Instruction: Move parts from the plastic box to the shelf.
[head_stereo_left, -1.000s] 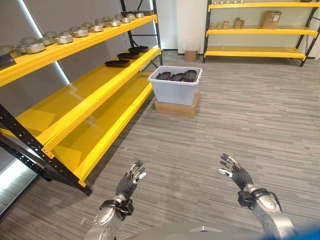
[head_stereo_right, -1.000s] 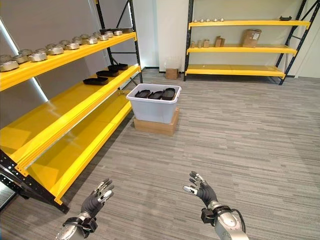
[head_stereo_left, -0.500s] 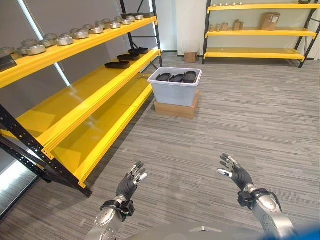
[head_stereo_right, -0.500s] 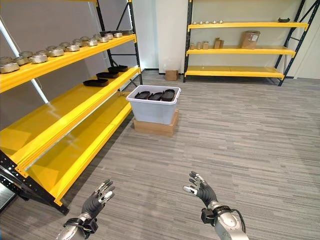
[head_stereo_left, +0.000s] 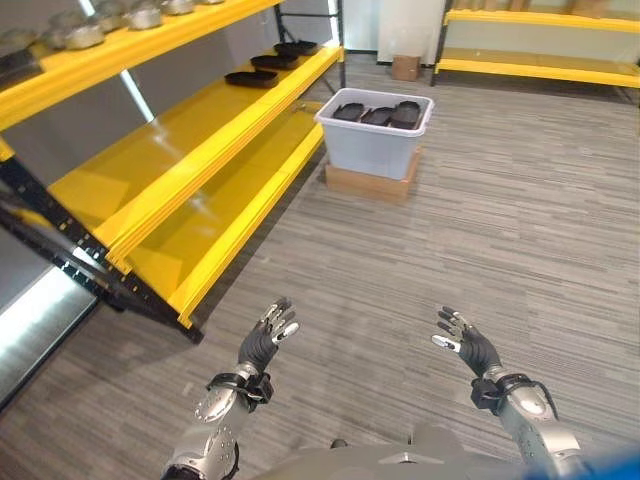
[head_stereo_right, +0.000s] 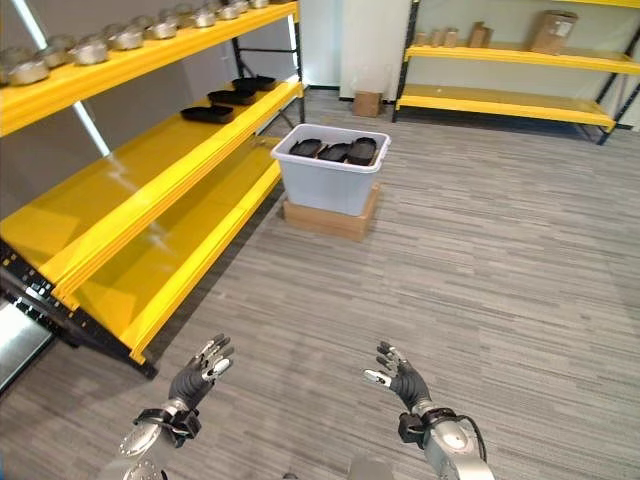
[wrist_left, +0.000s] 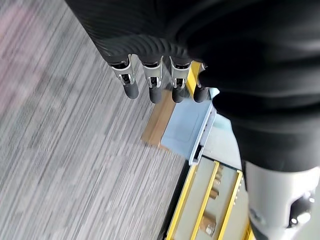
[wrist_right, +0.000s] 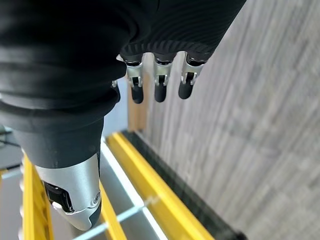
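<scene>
A: Across the floor, well apart from the robot, the plastic box (head_stereo_left: 375, 140) sits on a flat cardboard carton (head_stereo_left: 368, 184) beside the yellow shelf (head_stereo_left: 190, 130), black parts (head_stereo_left: 378, 115) piled inside.

B: And the hands?

A: Left hand (head_stereo_left: 266, 341) and right hand (head_stereo_left: 466, 344) hang released, fingers spread, empty.

B: How will the parts handle?

A: Probably stiff, shallow moulded trays, fairly light; I'd grip one by its rim.

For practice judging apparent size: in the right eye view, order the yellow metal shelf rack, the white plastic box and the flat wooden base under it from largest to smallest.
1. Yellow metal shelf rack.
2. White plastic box.
3. Flat wooden base, mostly hidden beneath the box.
The rack also reaches nearer the camera, which adds to its apparent size.
</scene>
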